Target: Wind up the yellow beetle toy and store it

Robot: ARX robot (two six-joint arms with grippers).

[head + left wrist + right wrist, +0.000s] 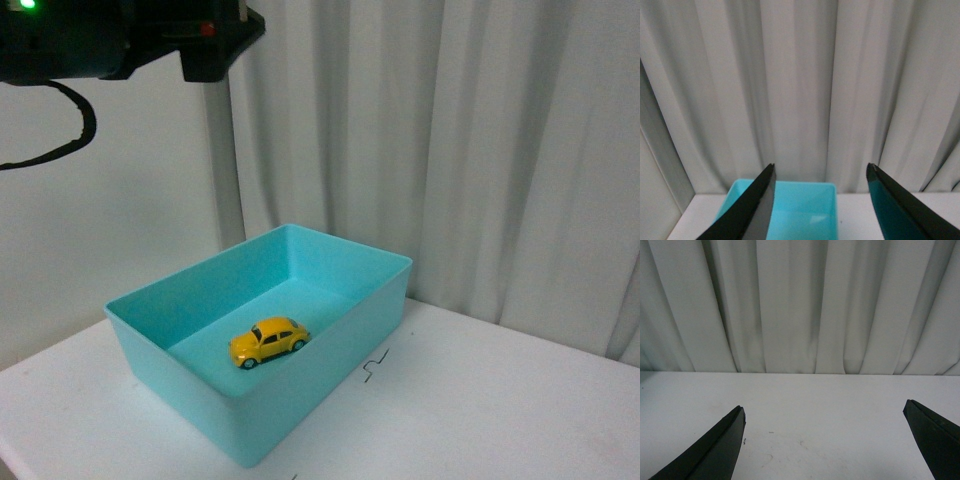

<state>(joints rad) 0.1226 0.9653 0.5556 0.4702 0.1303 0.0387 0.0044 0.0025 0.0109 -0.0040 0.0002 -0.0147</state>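
yellow beetle toy (268, 342) lies left-to-right

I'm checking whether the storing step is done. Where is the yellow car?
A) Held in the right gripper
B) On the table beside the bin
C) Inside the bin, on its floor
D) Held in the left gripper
C: the front view shows the car on its wheels on the floor of the bin, while the left gripper and right gripper are both open and empty.
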